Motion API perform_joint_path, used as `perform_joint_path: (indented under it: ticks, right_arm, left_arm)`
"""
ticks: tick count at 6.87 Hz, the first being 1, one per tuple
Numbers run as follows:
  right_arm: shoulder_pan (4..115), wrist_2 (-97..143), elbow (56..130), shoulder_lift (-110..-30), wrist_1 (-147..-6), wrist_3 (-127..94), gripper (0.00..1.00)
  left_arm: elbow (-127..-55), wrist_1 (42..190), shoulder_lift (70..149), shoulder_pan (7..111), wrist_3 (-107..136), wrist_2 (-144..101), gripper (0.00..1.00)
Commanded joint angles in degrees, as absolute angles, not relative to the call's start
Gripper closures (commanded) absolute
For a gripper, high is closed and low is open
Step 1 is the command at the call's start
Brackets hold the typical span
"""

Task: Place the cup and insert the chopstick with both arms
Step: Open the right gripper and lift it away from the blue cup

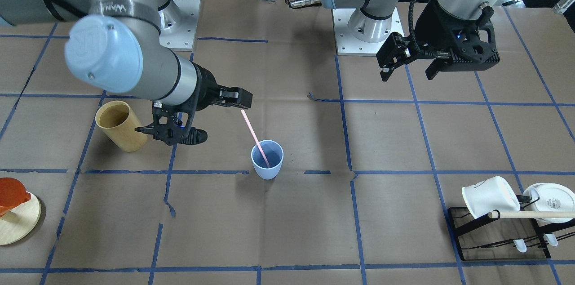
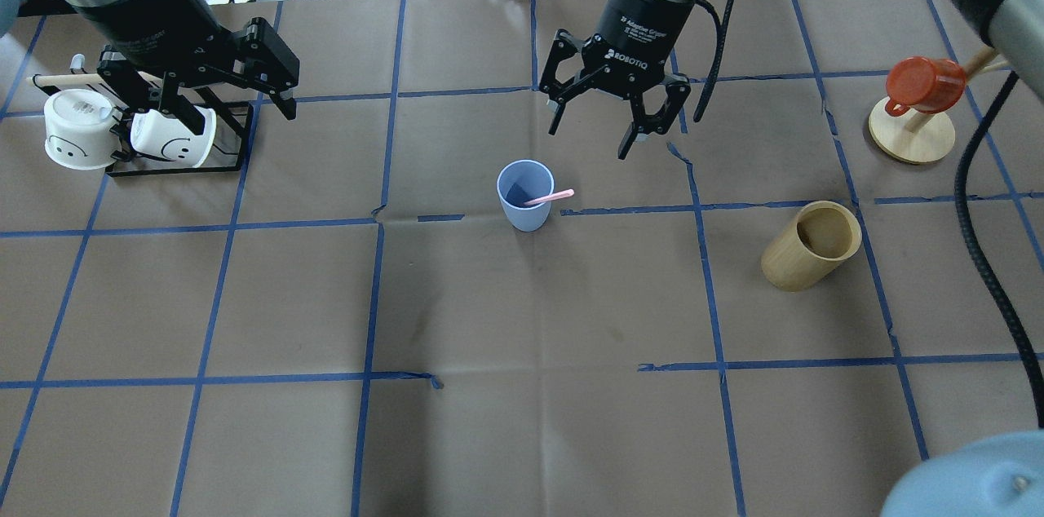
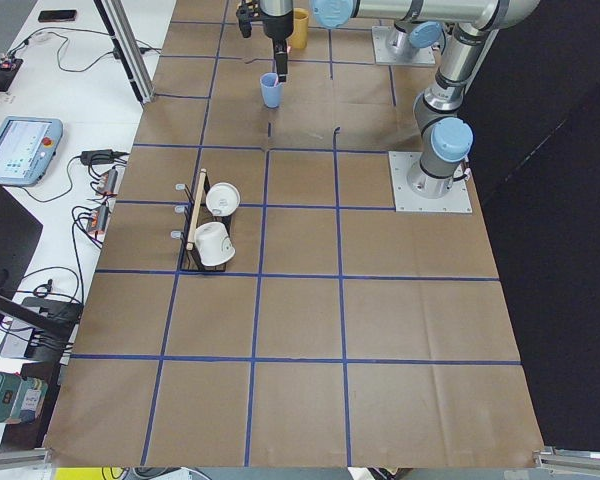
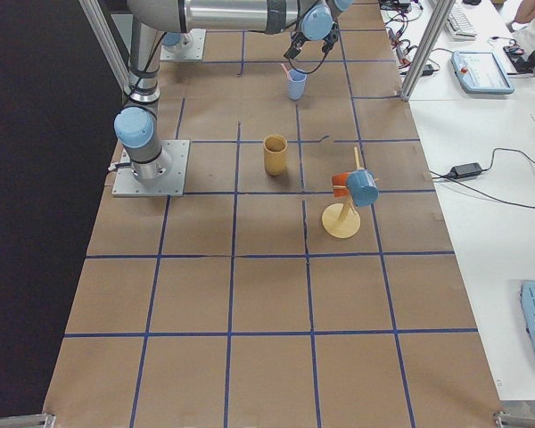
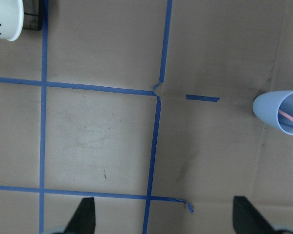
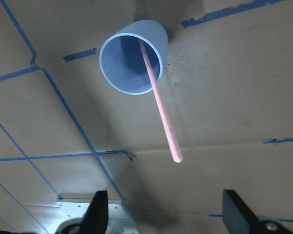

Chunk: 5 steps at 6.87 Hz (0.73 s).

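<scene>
The cup [image 2: 524,205] stood upright on the bench [image 2: 522,386], the chopstick [image 2: 550,196] leaning inside — seemingly finished; left gripper [image 1: 409,73] and right gripper [image 2: 591,134] hung with jaws spread, empty.

Upright cup [image 6: 121,61] on brown paper [image 6: 234,73] crossed by blue tape lines [image 6: 63,109]. The chopstick [image 6: 161,112] leans inside it, upper end jutting out past the rim. The right gripper [image 6: 165,207] sits at bottom edge, fingers spread wide, nothing between.
</scene>
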<state>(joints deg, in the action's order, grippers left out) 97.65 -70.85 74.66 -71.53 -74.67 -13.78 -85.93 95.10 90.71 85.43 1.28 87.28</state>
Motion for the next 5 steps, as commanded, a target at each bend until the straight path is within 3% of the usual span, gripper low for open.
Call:
perform_joint_path:
  ticks: [1, 2, 3, 4, 5]
  right_arm:
    - [97.6, -81.3, 77.2, -77.3, -76.3, -7.0, 0.2]
    - [97.6, -82.0, 83.3, -81.7, -77.4, -5.4, 0.23]
    - [97.3, -83.5, 91.5, -86.0, -86.7, -2.9, 0.15]
    - [96.5, -90.1, 97.5, -89.0, -94.1, -1.2, 0.0]
    - [94.6, -92.2, 97.9, -90.4, -93.3, -0.6, 0.0]
  left_arm:
    - [-86.0, 95.0, 90.8, 85.4, 0.4, 87.4, 0.0]
    - [-85.5, 95.0, 90.8, 85.4, 0.4, 87.3, 0.01]
    - [-85.4, 95.1, 90.5, 85.5, 0.2, 87.4, 0.03]
    - [-85.7, 95.0, 90.8, 85.6, 0.1, 88.1, 0.06]
    - [-86.0, 95.0, 90.5, 85.6, -0.5, 88.2, 0.05]
